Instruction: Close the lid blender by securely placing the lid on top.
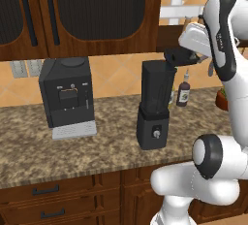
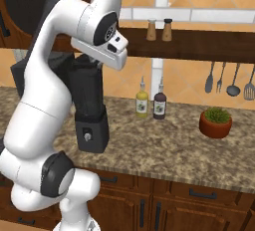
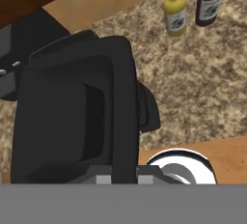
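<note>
Claw (image 1: 186, 56) grips the lid (image 1: 180, 56), hovering at the blender's (image 1: 156, 104) one o'clock, lining up over the mouth.

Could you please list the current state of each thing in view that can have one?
Tall black blender: upright on the granite counter, jar mouth uncovered.
Small flat black squarish lid: held in the air beside the jar's top, not seated.
Claw: shut on the lid.
Black coffee machine: upright.
Dark bottle and yellow bottle: upright, capped.
</note>
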Available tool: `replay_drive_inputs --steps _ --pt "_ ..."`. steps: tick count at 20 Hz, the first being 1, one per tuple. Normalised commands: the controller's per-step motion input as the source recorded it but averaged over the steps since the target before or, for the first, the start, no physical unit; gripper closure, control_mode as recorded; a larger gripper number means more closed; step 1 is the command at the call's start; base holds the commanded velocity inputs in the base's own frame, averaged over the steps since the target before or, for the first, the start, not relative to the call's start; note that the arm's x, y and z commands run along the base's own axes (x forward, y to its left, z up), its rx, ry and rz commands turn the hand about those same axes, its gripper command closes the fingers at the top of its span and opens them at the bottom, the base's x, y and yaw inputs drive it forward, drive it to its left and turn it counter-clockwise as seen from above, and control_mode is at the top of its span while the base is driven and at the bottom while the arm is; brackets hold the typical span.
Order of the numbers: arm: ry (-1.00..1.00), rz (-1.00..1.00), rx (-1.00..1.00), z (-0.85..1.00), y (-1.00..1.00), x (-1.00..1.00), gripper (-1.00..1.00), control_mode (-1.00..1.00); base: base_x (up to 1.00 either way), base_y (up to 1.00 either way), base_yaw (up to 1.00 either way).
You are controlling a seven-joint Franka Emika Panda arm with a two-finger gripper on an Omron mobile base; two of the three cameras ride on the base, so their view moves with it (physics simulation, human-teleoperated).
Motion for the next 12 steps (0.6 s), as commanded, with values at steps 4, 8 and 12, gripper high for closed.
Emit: replay_drive_inputs --steps 4,8,12 --pt "0.00 0.01 0.00 -0.20 0.52 0.18 1.00 -1.00 0.00 0.00 0.00" --pt "0.00 0.00 0.00 -0.14 0.47 0.28 1.00 -1.00 0.00 0.00 0.00" --pt "0.00 0.01 0.00 -0.07 0.06 0.31 1.00 -1.00 0.00 0.00 0.00"
